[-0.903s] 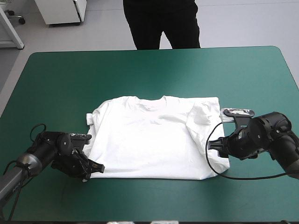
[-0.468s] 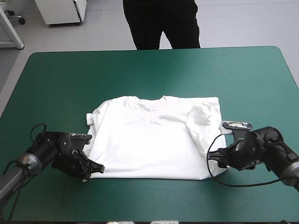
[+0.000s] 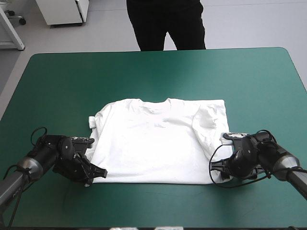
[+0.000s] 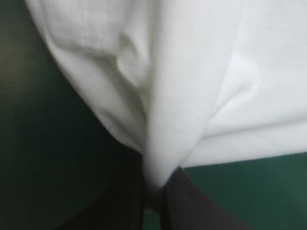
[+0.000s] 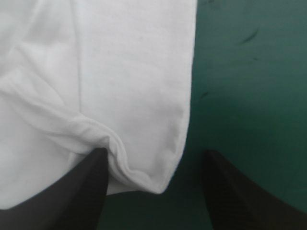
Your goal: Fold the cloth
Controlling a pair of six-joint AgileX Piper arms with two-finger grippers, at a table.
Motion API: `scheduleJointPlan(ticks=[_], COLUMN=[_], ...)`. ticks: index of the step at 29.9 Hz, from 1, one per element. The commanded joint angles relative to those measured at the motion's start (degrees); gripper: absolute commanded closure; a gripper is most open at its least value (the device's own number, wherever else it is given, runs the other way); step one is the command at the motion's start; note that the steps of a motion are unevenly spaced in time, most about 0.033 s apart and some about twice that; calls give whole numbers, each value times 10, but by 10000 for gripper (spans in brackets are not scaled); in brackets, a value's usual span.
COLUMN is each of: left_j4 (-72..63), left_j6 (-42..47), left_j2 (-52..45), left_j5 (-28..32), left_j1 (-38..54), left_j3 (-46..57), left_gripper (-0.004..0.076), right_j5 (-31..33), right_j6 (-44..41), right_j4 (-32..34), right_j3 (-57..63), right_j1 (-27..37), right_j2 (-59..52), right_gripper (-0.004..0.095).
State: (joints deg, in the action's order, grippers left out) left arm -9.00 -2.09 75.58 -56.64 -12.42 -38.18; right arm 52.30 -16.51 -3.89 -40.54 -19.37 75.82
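Well, the white T-shirt (image 3: pixel 153 143) lies spread flat in the middle of the table (image 3: pixel 153 67). Its neck points to the far edge and its bottom hem to the near edge. There is lots of bare teal-green cover all around it — a wide strip at the far side, wide room at both ends, and a thinner strip along the near edge. The sleeve on the right side is folded in over the shirt.

The left gripper (image 3: pixel 93 175) sits low at the near left corner of the shirt. In the left wrist view its black fingers (image 4: pixel 192 206) are squeezed almost together, with a fold of the white cloth pinched between them.

The right gripper (image 3: pixel 213 167) sits low at the near right corner. In the right wrist view its black fingers (image 5: pixel 86 191) stand wide apart — the corner of the shirt lies between them, flat on the cover. One finger rests against the cloth by a wrinkle. This gripper holds nothing.
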Motion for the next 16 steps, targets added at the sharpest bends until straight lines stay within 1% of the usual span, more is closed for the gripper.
scheduleJointPlan(ticks=[1,2,4,5,6,11,16], left_j4=[6,3,-5,-6,-9,-14,-14], left_j6=[-7,-7,-7,-7,-8,-25,-25], left_j2=[11,11,11,11,11,1,-14], left_j5=[26,26,26,26,26,-4,-42], left_j1=[0,0,0,0,0,0,0], left_j3=[14,14,12,11,9,-21,-93], left_gripper=[733,733,733,733,733,733,733], right_j5=[-14,-14,-11,-11,-10,16,48], right_j6=[18,18,18,18,18,18,15], right_j4=[-65,-73,-80,-81,-81,-71,-44], right_j3=[-2,-2,-2,-3,-5,-34,-96], right_j1=[0,0,0,0,0,0,0], right_j2=[5,5,4,2,-1,-29,-66], right_gripper=[473,556,770,860,924,925,925])
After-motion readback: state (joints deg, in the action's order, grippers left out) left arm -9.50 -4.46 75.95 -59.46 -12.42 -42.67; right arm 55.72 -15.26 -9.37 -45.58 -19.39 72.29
